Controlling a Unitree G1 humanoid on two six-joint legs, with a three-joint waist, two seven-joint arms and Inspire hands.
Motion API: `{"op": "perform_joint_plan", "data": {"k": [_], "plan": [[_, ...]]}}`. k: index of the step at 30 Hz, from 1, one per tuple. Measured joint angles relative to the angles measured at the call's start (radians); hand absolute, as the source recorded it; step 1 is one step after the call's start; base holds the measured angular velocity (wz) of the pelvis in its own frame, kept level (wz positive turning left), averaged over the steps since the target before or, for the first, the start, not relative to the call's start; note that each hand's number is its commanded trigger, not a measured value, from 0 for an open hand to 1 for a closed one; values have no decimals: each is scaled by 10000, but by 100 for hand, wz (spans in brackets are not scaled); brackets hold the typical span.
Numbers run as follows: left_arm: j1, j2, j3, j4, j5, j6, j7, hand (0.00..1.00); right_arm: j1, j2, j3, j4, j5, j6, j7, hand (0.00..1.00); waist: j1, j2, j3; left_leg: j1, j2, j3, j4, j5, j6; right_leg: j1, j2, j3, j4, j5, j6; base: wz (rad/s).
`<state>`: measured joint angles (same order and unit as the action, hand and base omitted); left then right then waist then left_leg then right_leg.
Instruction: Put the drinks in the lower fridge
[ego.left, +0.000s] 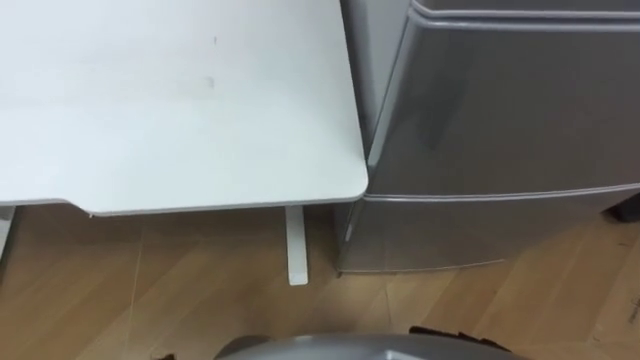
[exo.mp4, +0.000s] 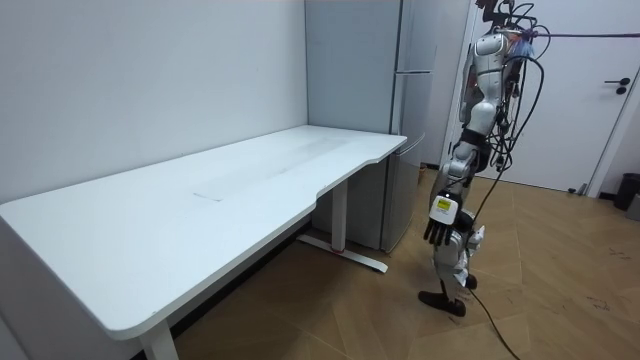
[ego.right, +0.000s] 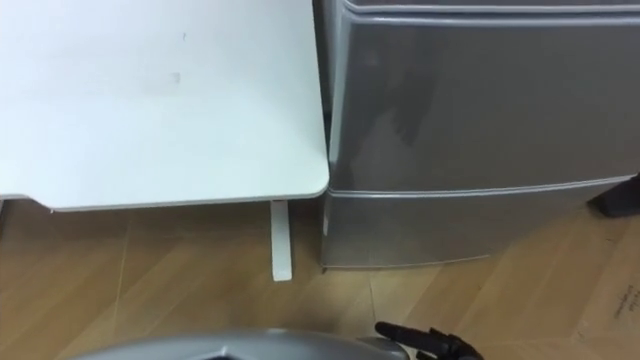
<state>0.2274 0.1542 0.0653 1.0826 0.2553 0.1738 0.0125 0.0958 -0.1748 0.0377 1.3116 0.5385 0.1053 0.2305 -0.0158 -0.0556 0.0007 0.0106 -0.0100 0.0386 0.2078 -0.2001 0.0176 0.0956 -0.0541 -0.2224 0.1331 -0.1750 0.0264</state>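
Observation:
I stand on the wooden floor facing a tall grey fridge with a white table to its left. Both fridge doors are shut; the lower door is right in front of me, near the floor. In the room view the fridge stands against the wall past the table's far end. My left hand hangs beside my thigh, fingers relaxed, holding nothing. A dark bit of my right hand shows at the bottom edge of the eye views.
The white table reaches right up to the fridge's left side, and its white leg stands on the floor close to the lower door. A white room door is behind me. Open wooden floor lies around me.

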Motion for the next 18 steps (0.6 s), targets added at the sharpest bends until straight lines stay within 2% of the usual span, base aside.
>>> {"op": "perform_joint_plan", "data": {"k": [18], "plan": [[-90, -54, 5, 2, 14, 167, -262, 0, -2, 11, -238, 0, -274, -49, 0, 0, -47, 95, -5, -100, -7, -84, -35, -9, -6, -64, 1, -15, 23, 1, -1, 1]]}}
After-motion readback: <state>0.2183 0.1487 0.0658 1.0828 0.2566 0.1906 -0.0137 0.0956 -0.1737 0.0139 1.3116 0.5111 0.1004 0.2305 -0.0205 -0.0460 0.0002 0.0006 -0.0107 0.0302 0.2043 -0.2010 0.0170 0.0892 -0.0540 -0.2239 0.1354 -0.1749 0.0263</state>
